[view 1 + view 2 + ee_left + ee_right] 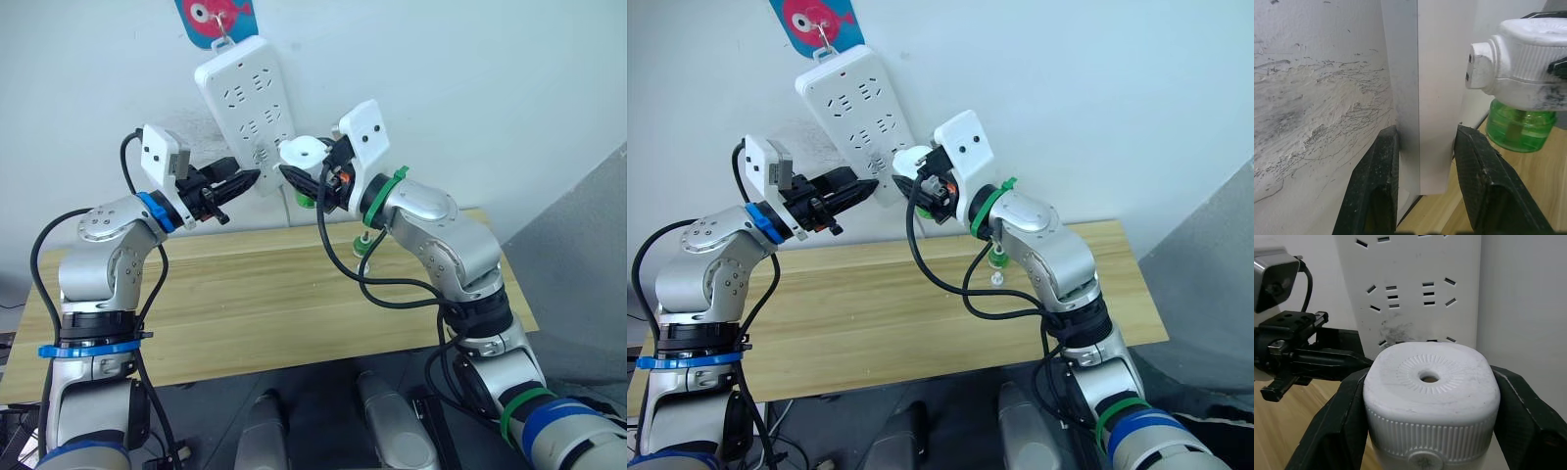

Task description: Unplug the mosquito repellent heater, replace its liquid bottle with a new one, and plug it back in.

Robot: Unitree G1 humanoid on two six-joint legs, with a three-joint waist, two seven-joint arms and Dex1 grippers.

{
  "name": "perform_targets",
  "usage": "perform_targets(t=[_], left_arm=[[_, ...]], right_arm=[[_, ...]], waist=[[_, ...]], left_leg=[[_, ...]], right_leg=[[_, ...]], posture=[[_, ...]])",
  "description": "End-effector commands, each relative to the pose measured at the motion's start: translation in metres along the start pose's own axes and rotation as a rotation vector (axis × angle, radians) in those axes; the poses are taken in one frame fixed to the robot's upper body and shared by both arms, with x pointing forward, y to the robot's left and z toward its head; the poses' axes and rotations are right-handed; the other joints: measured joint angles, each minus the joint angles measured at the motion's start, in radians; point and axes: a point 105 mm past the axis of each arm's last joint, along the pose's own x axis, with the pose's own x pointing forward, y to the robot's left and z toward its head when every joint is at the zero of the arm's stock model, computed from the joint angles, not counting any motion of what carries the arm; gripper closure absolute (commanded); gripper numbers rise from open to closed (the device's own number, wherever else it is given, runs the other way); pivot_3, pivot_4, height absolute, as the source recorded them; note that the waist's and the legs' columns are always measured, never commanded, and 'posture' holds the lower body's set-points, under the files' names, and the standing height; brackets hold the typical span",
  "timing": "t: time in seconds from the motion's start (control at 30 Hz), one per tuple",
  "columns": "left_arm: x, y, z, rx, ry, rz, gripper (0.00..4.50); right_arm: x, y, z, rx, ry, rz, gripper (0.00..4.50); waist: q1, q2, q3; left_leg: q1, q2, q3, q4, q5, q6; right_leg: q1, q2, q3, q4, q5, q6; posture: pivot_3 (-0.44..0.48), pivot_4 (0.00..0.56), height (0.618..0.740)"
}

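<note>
The mosquito repellent heater (1430, 391), a white rounded unit with a hole on top, sits between the fingers of my right gripper (294, 172), which is shut on it. A green liquid bottle (1518, 129) hangs under it. The heater is held just in front of the lower part of the white power strip (247, 98) on the wall; in the left wrist view a small gap shows between its plug nub and the strip. My left gripper (1427, 147) is shut on the strip's lower edge, one finger on each side. Another small bottle with a green cap (364, 243) stands on the table behind my right arm.
The wooden table (245, 294) lies below both arms, against the white wall. The strip hangs from a hook on a blue and pink sticker (216, 20). A grey panel (588, 245) stands to the right of the table.
</note>
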Motion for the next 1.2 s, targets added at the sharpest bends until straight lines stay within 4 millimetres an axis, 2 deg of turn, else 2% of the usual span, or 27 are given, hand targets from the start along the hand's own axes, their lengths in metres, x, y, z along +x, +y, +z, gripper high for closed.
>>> perform_targets(t=[0.03,0.27,0.6,0.83,1.1,1.2], left_arm=[[-0.003,-0.001,0.001,0.013,0.01,-0.003,3.18],[-0.001,-0.004,0.001,0.004,0.009,-0.019,3.18],[0.003,-0.011,0.002,-0.031,-0.002,-0.048,3.19],[0.007,-0.016,0.002,-0.078,-0.017,-0.062,3.19],[0.007,-0.014,0.001,-0.063,-0.012,-0.047,3.19],[0.005,-0.008,0.0,-0.04,-0.007,-0.024,3.19]], right_arm=[[0.001,0.002,0.018,-0.036,-0.064,0.003,1.5],[0.008,0.006,0.02,-0.017,-0.077,0.02,1.5],[0.03,0.006,0.011,0.004,-0.065,0.039,1.5],[0.043,0.008,0.003,-0.006,-0.063,0.046,1.5],[0.046,0.01,-0.003,0.013,-0.046,0.072,1.5],[0.041,0.005,-0.002,0.017,-0.05,0.069,0.45]], waist=[[0.0,0.0,0.0],[-0.001,0.0,0.0],[-0.021,0.0,-0.001],[-0.027,-0.001,-0.001],[-0.029,-0.001,-0.001],[-0.027,-0.001,-0.001]], left_leg=[[0.0,0.0,0.0,0.0,0.0,0.0],[0.0,0.0,0.0,0.0,0.0,0.0],[0.001,0.0,0.0,0.001,0.0,0.0],[0.004,-0.001,0.0,0.002,0.005,-0.001],[0.006,0.0,0.0,0.002,0.008,0.001],[0.006,-0.001,0.0,0.002,0.008,0.001]], right_leg=[[0.0,0.0,0.0,0.0,0.0,0.0],[0.0,0.0,0.0,0.0,0.0,0.0],[0.0,0.0,0.0,0.001,0.0,0.0],[0.0,0.0,0.001,0.01,-0.002,0.004],[0.0,0.002,0.001,0.014,-0.001,0.002],[0.0,0.002,0.001,0.014,-0.001,0.002]], posture=[[-0.193,0.262,0.74],[-0.199,0.261,0.74],[-0.195,0.253,0.74],[-0.193,0.255,0.74],[-0.191,0.257,0.74],[-0.192,0.261,0.74]])
